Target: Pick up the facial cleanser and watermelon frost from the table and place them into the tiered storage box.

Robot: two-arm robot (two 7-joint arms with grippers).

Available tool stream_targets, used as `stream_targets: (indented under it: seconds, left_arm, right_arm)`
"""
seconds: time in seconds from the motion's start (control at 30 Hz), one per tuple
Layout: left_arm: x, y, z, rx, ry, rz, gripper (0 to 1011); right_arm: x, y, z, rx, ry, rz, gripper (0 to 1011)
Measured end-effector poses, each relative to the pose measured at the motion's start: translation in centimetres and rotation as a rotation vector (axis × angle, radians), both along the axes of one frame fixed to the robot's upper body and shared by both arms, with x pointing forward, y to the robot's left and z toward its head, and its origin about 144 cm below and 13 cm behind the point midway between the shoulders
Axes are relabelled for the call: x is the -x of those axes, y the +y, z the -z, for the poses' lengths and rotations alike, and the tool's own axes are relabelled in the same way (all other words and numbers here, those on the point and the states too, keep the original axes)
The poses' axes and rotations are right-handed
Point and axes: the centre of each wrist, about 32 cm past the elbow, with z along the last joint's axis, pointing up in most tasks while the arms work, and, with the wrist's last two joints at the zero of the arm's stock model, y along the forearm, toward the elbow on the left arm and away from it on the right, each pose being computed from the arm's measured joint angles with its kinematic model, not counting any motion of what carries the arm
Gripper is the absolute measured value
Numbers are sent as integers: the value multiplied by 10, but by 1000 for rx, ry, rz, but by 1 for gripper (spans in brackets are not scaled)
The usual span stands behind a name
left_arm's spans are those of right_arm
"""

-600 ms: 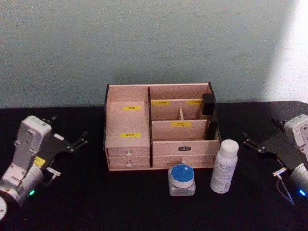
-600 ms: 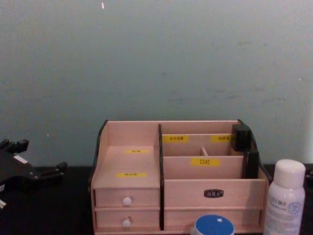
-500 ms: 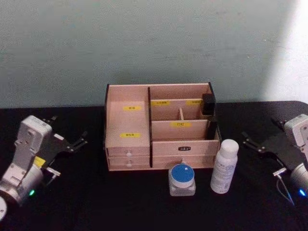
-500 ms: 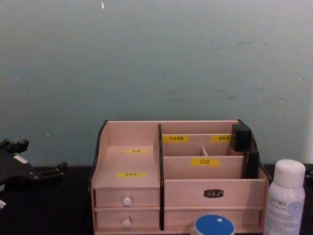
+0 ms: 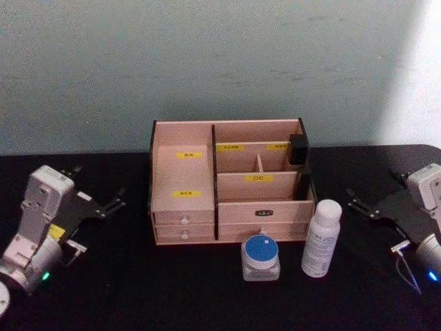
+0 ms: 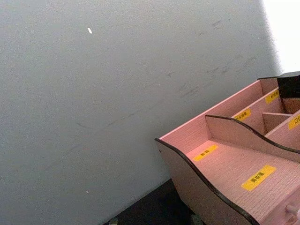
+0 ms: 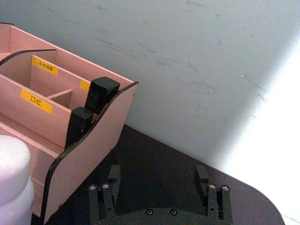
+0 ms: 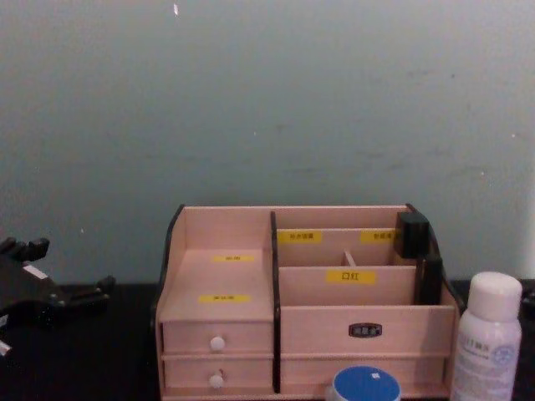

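Note:
The tiered storage box (image 5: 182, 181) of light wood with dark trim stands at the middle of the black table; it also shows in the chest view (image 8: 217, 276), the left wrist view (image 6: 225, 154) and the right wrist view (image 7: 101, 131). Just in front of it stand a white capped bottle (image 5: 322, 238) (image 8: 493, 342) and a clear jar with a blue lid (image 5: 260, 257) (image 8: 366, 386); I cannot read which is the facial cleanser and which the watermelon frost. My left gripper (image 5: 98, 186) (image 8: 71, 266) rests open at the far left. My right gripper (image 5: 372, 187) (image 7: 157, 176) rests open at the far right.
Two black blocks (image 5: 298, 149) (image 5: 303, 183) sit in the box's right-hand compartments. Two white-knobbed drawers (image 5: 183, 227) are shut. A grey-green wall stands close behind the box. Black tabletop (image 5: 138, 289) lies open on both sides between the grippers and the box.

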Motion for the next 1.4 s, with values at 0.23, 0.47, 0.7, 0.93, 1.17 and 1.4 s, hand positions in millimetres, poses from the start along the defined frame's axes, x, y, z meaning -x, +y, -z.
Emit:
stream_targets:
  seconds: [0.23, 0.47, 0.7, 0.93, 1.17, 1.4]
  left_arm:
    - [0, 0, 0, 0, 0, 0, 1001]
    - [0, 0, 0, 0, 0, 0, 1002]
    - [0, 0, 0, 0, 0, 0, 1001]
    - [0, 0, 0, 0, 0, 0, 1001]
    - [0, 0, 0, 0, 0, 0, 1001]
    - [0, 0, 0, 0, 0, 0, 1001]
  right_arm:
    - [0, 0, 0, 0, 0, 0, 1002]
    - [0, 0, 0, 0, 0, 0, 1002]
    - [0, 0, 0, 0, 0, 0, 1002]
    - [0, 0, 0, 0, 0, 0, 1002]
    - [0, 0, 0, 0, 0, 0, 1002]
    - [0, -1, 0, -6, 1, -1, 1002]
